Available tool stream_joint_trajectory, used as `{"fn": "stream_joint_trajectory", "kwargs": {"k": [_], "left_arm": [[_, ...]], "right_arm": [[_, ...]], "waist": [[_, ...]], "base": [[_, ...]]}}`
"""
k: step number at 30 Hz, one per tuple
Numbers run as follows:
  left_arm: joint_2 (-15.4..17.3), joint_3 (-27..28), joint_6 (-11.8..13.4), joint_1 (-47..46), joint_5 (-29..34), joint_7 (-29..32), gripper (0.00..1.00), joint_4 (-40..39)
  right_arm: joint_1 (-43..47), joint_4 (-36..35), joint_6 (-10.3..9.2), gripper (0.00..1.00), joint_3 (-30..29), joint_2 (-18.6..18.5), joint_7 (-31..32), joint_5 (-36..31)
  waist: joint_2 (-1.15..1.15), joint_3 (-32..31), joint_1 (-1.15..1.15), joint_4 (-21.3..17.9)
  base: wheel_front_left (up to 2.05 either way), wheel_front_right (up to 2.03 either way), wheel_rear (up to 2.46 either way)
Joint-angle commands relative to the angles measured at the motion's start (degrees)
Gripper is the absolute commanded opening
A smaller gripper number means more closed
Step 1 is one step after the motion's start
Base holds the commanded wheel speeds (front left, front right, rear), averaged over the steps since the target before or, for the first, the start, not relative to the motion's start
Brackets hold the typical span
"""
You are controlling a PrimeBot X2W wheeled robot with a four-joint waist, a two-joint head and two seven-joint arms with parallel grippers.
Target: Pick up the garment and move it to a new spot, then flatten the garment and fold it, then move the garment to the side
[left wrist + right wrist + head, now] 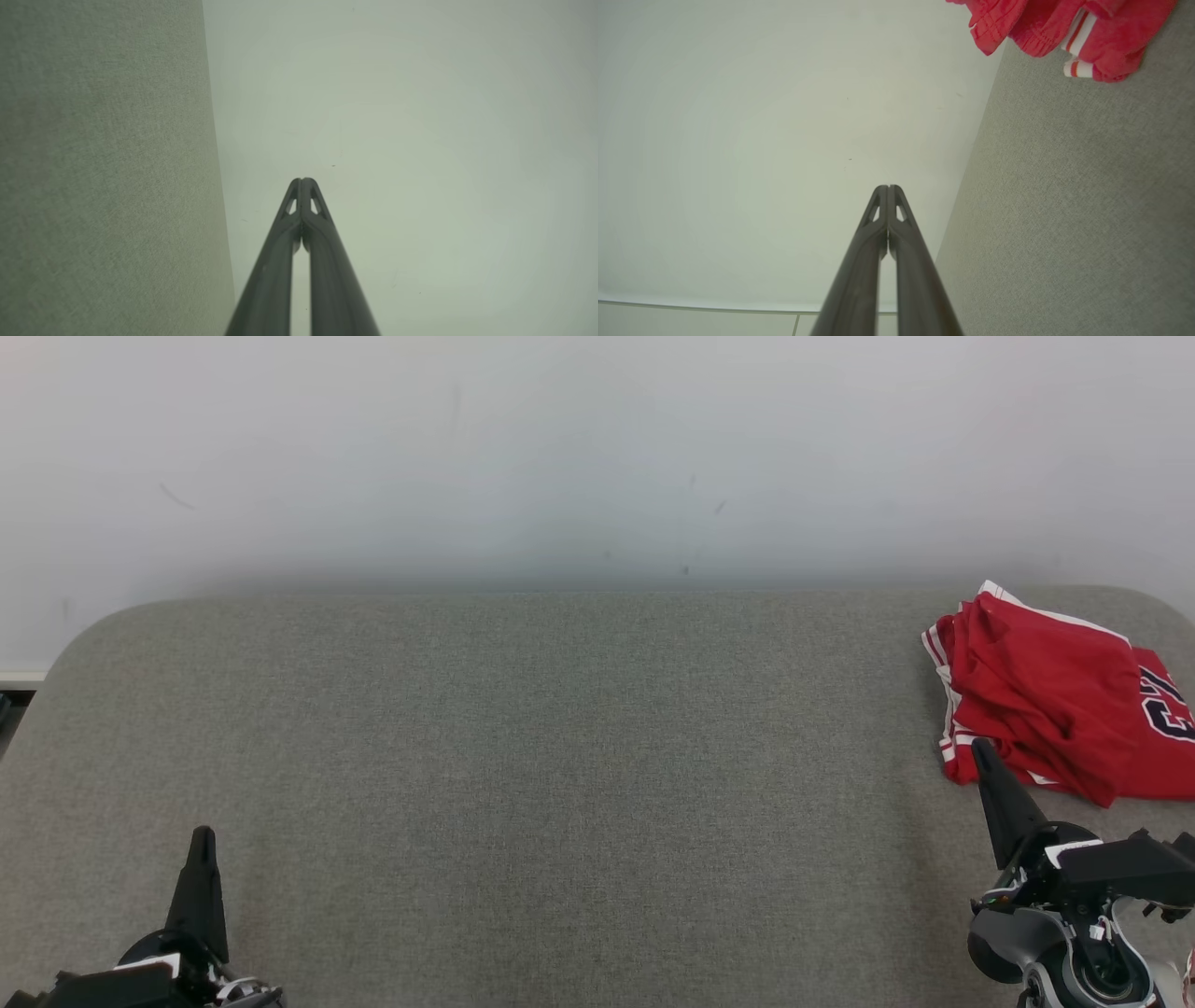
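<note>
Head cam showed garment (1036,691) w/ lettering cut off at edge; rt wrist cam got striped hem. Clenched, empty: left gripper (302,179), right gripper (888,186).

On bench (560,756), garment (1046,691) lies far R, nr back edge. R pincer (980,747) just in front of it; L pincer (202,835) at front L.

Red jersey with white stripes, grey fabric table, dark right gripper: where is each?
Red jersey with white stripes (1036,695), head view, on its crumpled red middle.
Grey fabric table (560,756), head view, on a bare part of its top.
Dark right gripper (888,187), right wrist view, between its shut fingertips.
</note>
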Motion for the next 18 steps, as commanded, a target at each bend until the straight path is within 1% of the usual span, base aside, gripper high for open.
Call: {"fn": "stream_joint_trajectory", "kwargs": {"k": [1, 18], "left_arm": [[0.2, 0.2, -0.1, -0.7, -0.6, 0.2, 0.00, 0.1], [0.2, 0.2, -0.1, -0.7, -0.6, 0.2, 0.00, 0.1]], "right_arm": [[-0.4, 0.0, -0.02, 0.00, -0.2, 0.0, 0.1, 0.1], [-0.4, 0.0, -0.02, 0.00, -0.2, 0.0, 0.1, 0.1]], "waist": [[0.00, 0.0, 0.00, 0.0], [0.00, 0.0, 0.00, 0.0]], "base": [[0.00, 0.00, 0.00], [0.00, 0.00, 0.00]]}}
